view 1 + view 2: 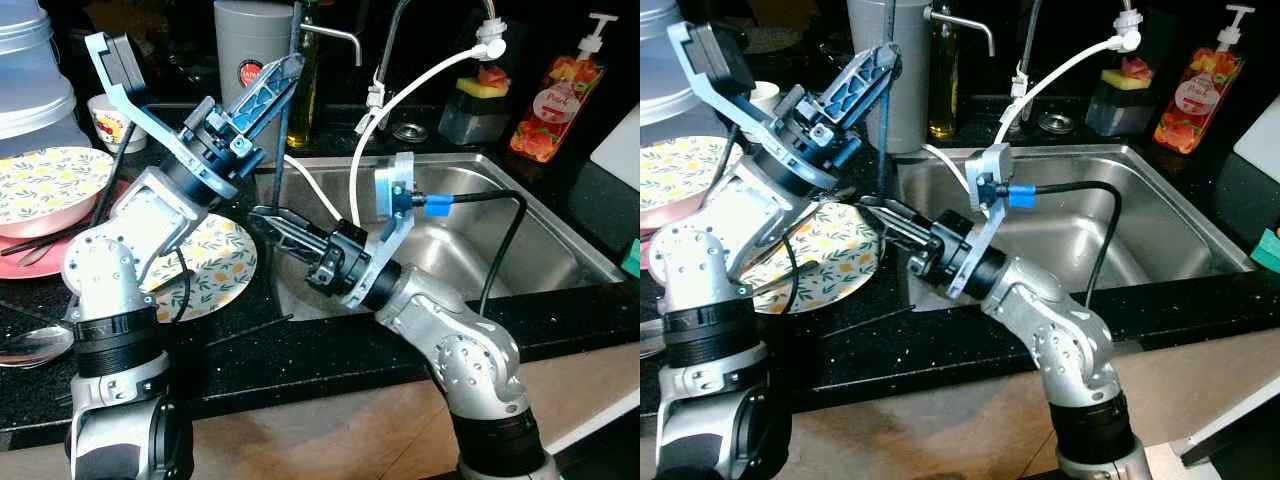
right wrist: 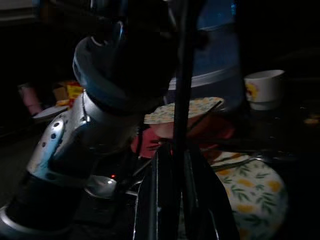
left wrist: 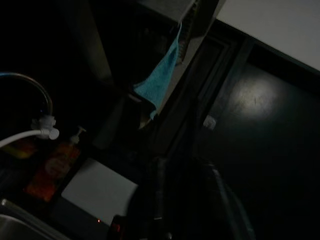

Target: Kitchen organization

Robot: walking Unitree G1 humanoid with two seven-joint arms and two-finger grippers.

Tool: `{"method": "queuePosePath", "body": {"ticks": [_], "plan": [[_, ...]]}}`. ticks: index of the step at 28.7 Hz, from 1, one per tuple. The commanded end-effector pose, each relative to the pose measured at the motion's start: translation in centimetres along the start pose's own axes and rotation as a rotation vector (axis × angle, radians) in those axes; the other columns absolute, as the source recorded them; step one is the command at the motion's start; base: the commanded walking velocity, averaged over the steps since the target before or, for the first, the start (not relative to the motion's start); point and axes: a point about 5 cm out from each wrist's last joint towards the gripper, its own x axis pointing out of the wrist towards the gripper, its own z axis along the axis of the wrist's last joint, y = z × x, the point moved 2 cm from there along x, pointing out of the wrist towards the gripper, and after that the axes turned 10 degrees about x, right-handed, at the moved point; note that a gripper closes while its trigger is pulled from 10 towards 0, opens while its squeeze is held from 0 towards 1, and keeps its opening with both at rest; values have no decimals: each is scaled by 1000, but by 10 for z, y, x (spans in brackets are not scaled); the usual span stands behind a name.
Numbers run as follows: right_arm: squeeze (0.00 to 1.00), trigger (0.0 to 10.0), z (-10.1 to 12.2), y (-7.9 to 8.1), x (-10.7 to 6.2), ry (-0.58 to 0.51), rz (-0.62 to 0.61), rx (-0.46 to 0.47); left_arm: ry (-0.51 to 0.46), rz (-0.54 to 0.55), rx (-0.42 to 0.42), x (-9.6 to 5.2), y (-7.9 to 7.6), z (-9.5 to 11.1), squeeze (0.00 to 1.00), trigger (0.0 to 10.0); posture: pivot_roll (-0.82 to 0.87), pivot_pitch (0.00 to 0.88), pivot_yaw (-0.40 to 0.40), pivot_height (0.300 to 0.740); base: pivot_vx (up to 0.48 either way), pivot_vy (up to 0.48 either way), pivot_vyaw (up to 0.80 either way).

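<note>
Nearest the camera I see my two silver arms rising from the lower edge of the frame over a black speckled counter [image 1: 300,350].

A spoon [image 1: 35,343] lies on the counter at the lower left edge.

Right gripper [image 1: 272,222]: at frame centre, over the left rim of the steel sink [image 1: 560,240], pointing left toward a flat floral plate [image 1: 222,268]. Its two black fingers lie close together around a thin dark rod [image 1: 883,130] that stands upright in front of them; in the right wrist view the rod [image 2: 181,100] passes between the finger bases. I read this as clamped on the rod, though the contact itself is dim.

Left gripper [image 1: 278,80]: raised in the upper centre-left, fingers pointing up and to the right, at the rod's upper part. The blue-framed fingers lie close together with the thin dark rod between them.

Left of the plate, at the left edge, a floral bowl [image 1: 40,185] rests on a red plate [image 1: 40,262]. Behind it stand a small white cup [image 1: 112,122] and stacked clear containers [image 1: 30,70].

Far row, across the top: a grey canister [image 1: 250,50], an oil bottle [image 1: 305,90], the tap [image 1: 385,50] with a white hose [image 1: 420,75], a sponge holder [image 1: 475,100], and an orange soap dispenser [image 1: 558,95] at upper right.
</note>
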Motion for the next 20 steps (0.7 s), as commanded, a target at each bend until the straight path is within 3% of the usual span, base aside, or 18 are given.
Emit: {"method": "queuePosePath", "body": {"ticks": [1, 9, 13, 14, 20], "plan": [[0, 0, -1, 7, 1, 16, 35, -13, 9, 50, 3, -1, 7, -1, 1000, 10000, -25, 97, -44, 740, 0, 0, 0], [0, 0, 0, 5, -2, 21, 28, -22, -13, 75, 33, -3, 10, 6, 1000, 10000, -23, 92, -44, 740, 0, 0, 0], [0, 0, 3, -8, -14, 48, -27, -59, -78, 217, 112, -9, 26, 19, 1000, 10000, -22, 93, -46, 740, 0, 0, 0], [0, 0, 4, -13, -17, 51, -49, -68, -116, 246, 116, -12, 30, 26, 0, 10000, -22, 93, -46, 740, 0, 0, 0], [0, 0, 13, -29, -27, 41, -130, -109, -177, 296, 163, -17, 36, 41, 0, 10000, -21, 99, -46, 740, 0, 0, 0]]}}
